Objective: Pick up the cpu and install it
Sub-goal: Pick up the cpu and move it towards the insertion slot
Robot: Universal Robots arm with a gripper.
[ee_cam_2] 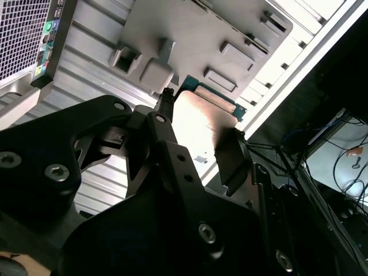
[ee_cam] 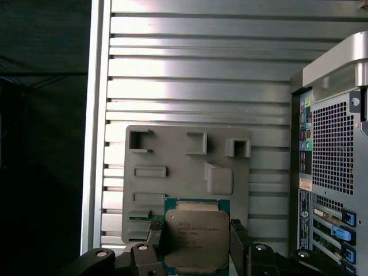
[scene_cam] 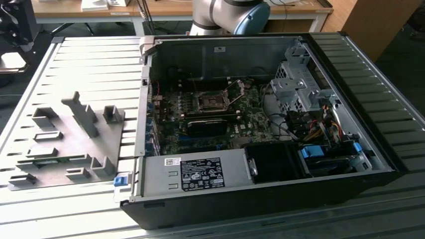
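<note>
- Holding the cpu by two opposite edges in the gripper, narrowed to chip width.
- Seen against the grey fixture plate, with the computer case beside that plate.

— The cpu's colours?
— Silvery-grey top, thin green rim. The claw is matt black.
— What else?
— Plain grey fixture plate; silvery worktop ribbed in parallel slats.
— The computer case?
— Black shell, green motherboard, and a grey rear panel with a dotted perforated grid.
</note>
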